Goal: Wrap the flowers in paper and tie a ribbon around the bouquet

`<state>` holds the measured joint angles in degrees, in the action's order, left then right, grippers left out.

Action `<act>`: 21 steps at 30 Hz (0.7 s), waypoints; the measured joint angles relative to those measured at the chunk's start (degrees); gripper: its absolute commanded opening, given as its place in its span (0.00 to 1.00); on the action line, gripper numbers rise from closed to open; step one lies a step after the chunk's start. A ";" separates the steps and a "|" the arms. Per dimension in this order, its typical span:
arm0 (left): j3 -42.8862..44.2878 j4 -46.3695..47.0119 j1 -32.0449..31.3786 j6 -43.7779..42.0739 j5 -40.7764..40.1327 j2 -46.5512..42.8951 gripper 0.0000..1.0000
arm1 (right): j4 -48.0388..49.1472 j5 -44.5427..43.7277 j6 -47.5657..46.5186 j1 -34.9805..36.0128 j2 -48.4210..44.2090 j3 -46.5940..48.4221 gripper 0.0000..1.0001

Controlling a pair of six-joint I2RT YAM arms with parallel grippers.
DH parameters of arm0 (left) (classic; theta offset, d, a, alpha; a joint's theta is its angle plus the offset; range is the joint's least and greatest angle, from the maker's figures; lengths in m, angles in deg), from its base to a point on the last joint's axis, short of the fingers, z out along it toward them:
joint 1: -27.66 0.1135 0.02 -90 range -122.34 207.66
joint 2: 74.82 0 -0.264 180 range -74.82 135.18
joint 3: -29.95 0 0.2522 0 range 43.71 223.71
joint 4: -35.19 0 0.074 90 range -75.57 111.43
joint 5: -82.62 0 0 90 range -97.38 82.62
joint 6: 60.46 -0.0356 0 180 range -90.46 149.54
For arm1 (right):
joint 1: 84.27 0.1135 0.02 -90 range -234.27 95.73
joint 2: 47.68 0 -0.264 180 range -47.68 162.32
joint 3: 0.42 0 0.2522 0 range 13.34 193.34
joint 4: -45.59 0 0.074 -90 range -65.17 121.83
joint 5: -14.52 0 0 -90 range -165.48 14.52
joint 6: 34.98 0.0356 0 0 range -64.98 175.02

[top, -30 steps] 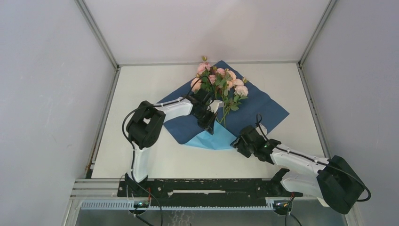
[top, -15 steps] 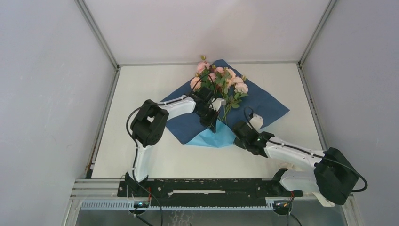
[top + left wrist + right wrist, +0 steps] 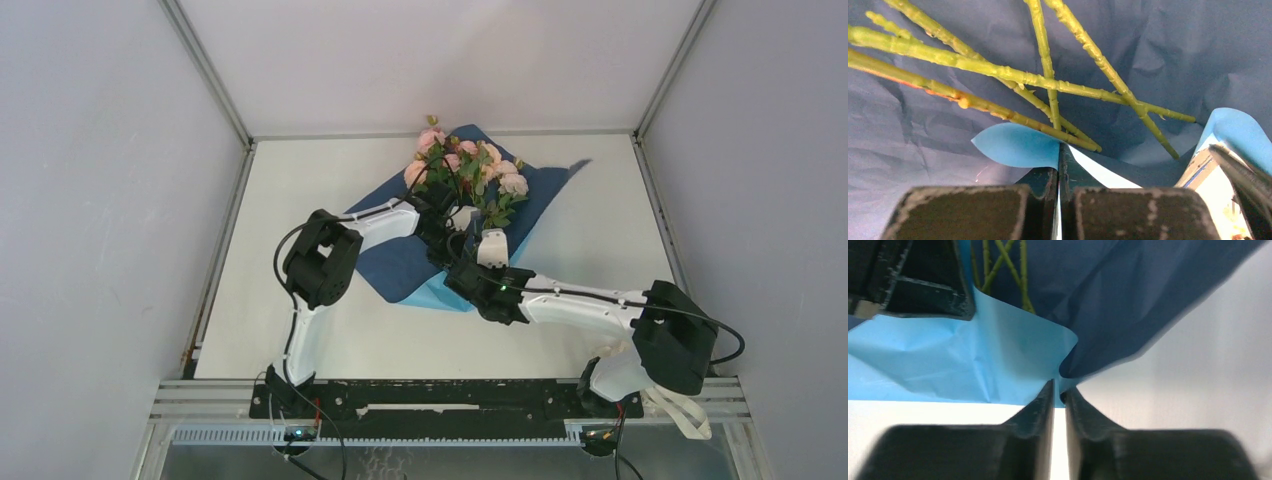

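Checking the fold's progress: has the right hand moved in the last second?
Yes. The right hand moved left, away from the table's right edge, pulling the paper along.

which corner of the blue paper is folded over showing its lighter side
The near corner of the paper: its sky-blue face is turned up, while the far, left and right corners show only dark blue.

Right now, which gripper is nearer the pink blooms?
Left. The left gripper pinches paper by the stems, close to the pink blooms; right gripper grips paper farther from them.
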<state>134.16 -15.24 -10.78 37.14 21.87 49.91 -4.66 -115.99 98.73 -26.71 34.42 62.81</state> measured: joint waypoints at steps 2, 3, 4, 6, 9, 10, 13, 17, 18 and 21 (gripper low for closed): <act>0.00 0.00 0.00 0.04 -0.02 0.00 0.00 | 1.25 0.59 -1.79 0.26 0.00 -0.02 0.45; 0.00 0.00 0.00 0.07 -0.02 0.00 0.00 | 1.90 1.01 -1.84 0.15 0.00 -0.04 0.48; 0.00 0.00 0.00 0.07 -0.02 0.00 0.00 | 2.62 1.73 -1.40 -0.31 0.00 -0.22 0.51; 0.00 0.00 0.00 0.07 -0.02 0.00 0.00 | 4.42 3.08 0.15 -1.62 -0.02 -1.51 0.55; 0.00 0.02 0.00 0.07 0.00 0.00 0.00 | 8.52 6.32 3.58 -4.55 -0.83 -7.45 0.61; 0.00 0.04 0.00 0.07 0.00 0.00 0.00 | 9.73 7.43 4.72 -5.31 -1.29 -9.86 0.62; 0.00 0.09 0.00 0.07 0.02 0.00 0.00 | 12.92 9.40 8.59 -7.15 -2.95 -14.62 0.66; -0.07 0.17 0.00 0.07 0.02 0.00 0.00 | 14.69 10.51 14.40 -8.11 -5.14 -16.22 0.66; -0.07 0.20 0.00 0.04 0.02 0.00 0.00 | 15.30 10.27 15.87 -8.37 -5.66 -16.85 0.66; -0.09 0.24 0.00 0.04 0.02 0.00 0.00 | 18.95 9.99 20.26 -9.79 -8.17 -19.78 0.64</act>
<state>134.08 -15.00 -10.78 37.18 21.90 49.91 14.29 -106.00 118.99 -36.50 26.25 43.03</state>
